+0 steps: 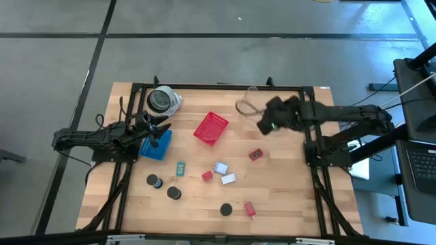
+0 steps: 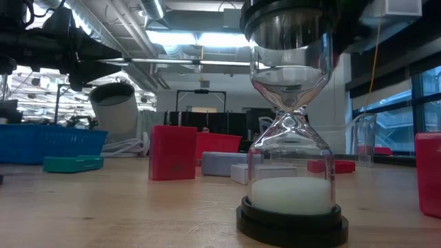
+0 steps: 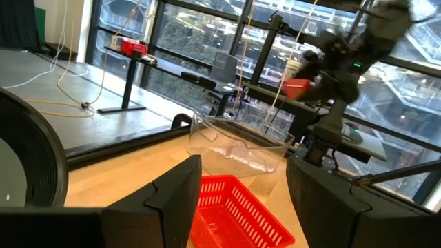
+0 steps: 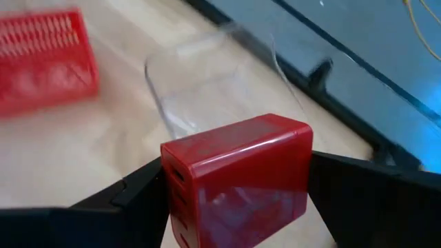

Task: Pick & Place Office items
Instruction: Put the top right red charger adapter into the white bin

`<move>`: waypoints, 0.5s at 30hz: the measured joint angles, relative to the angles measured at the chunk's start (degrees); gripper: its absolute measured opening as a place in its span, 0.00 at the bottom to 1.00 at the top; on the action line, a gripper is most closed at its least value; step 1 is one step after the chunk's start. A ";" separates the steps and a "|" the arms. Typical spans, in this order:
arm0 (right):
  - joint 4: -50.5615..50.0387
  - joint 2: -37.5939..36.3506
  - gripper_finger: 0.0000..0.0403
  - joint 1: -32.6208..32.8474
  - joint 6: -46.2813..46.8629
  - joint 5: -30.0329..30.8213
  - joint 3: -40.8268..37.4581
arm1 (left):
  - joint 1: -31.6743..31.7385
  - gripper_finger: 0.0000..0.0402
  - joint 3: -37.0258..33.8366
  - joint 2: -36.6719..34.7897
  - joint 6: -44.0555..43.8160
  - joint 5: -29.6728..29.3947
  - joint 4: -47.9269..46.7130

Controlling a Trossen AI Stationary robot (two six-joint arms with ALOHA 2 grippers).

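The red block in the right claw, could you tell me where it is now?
The red block is clamped in the right claw, raised over the table's far right, beside the clear container.

Red block [image 4: 238, 179] in right claw [image 4: 234, 186]

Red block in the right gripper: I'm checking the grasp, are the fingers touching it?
Touching. In the right wrist view both dark fingers press against opposite sides of the red block, with no gap, holding it above the clear container.
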 joint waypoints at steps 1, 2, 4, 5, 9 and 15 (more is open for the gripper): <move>3.32 0.02 0.72 -2.59 -3.03 -1.17 -0.79 | -0.01 0.53 0.00 0.00 0.11 0.00 0.00; 6.23 0.11 0.72 -4.86 -5.61 -1.98 -1.40 | 0.01 0.53 -0.02 0.00 0.11 0.00 0.00; 11.83 0.58 0.72 -9.47 -9.06 -3.32 -2.34 | 0.00 0.53 -0.01 0.00 0.13 0.00 0.00; 13.93 0.83 0.72 -11.71 -10.40 -4.57 -2.89 | 0.00 0.53 -0.01 -0.01 0.13 0.00 0.00; 17.03 2.64 0.72 -19.85 -12.82 -12.37 -4.87 | 0.01 0.53 0.00 0.00 0.20 0.02 0.00; 18.54 6.09 0.72 -24.34 -10.73 -15.31 -9.51 | 0.00 0.53 0.00 -0.01 0.31 0.02 0.00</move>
